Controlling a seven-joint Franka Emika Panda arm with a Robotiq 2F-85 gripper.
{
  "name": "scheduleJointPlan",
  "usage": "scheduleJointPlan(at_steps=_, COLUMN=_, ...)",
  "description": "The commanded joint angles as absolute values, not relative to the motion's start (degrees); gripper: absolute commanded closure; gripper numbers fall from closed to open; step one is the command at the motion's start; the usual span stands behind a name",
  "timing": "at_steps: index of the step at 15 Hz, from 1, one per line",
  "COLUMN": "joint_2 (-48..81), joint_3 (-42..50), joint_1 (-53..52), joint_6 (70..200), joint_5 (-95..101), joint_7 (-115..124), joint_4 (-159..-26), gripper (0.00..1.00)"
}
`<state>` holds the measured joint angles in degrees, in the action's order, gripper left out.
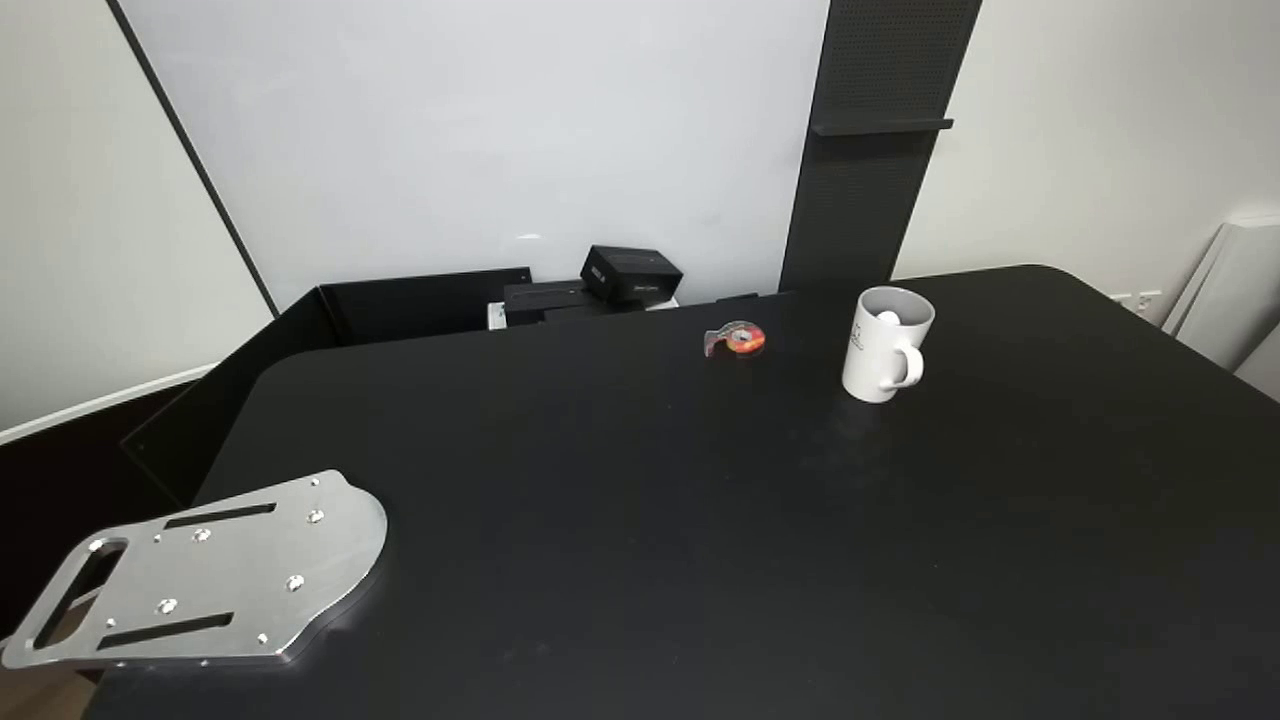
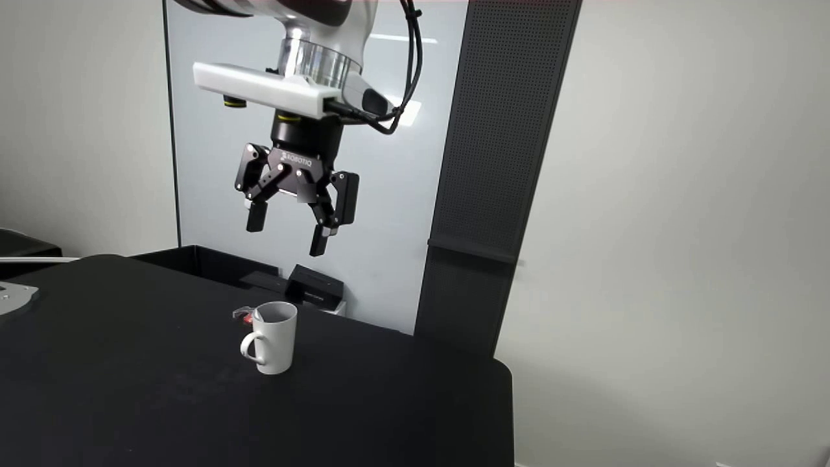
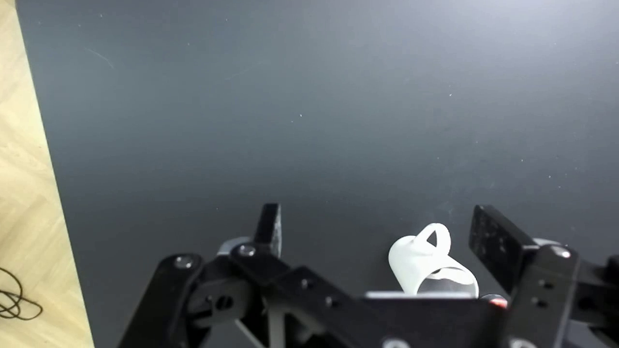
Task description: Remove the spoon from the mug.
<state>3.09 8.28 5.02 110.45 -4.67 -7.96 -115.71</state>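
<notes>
While the mug (image 1: 873,352) stands upright | spoon (image 1: 888,317) inside, mostly hidden

Glossy white, satin silver, matt black

Small white cylindrical mug (image 1: 874,355): smooth, ceramic-looking, slight gloss. Slim white spoon (image 1: 888,318): smooth, material unclear. Black flat surface (image 1: 600,520): smooth, matt, finely scratched. Silver slotted plate (image 1: 240,560): bare metal, satin, shiny screws (image 1: 295,582). Red-and-clear tape dispenser (image 1: 745,338): glossy, see-through plastic look. Black two-fingered gripper (image 2: 285,243): matt, bright metal pins. White robot arm (image 2: 358,29): glossy shell, polished metal collar (image 2: 314,61). Pale floor (image 3: 36,212): wood-look grain. Tall black panel (image 2: 506,123): perforated, matt.
</notes>
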Motion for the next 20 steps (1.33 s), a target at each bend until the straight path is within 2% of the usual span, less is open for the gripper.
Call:
scheduleJointPlan(at_steps=1, joint_2=7.73, joint_3=6.55, joint_1=5.04, joint_6=110.67, joint_5=-5.46, joint_7=-6.46, joint_4=-109.79, gripper=0.0)
scheduleJointPlan(at_steps=11, joint_2=19.21, joint_3=3.76, joint_1=3.95, joint_6=114.27, joint_5=-3.32, joint_7=-4.95, joint_4=-97.32, gripper=0.0)
scheduleJointPlan(at_steps=20, joint_2=22.23, joint_3=2.8, joint_1=1.63, joint_6=123.3, joint_5=5.61, joint_7=-7.13, joint_4=-95.71, gripper=0.0)
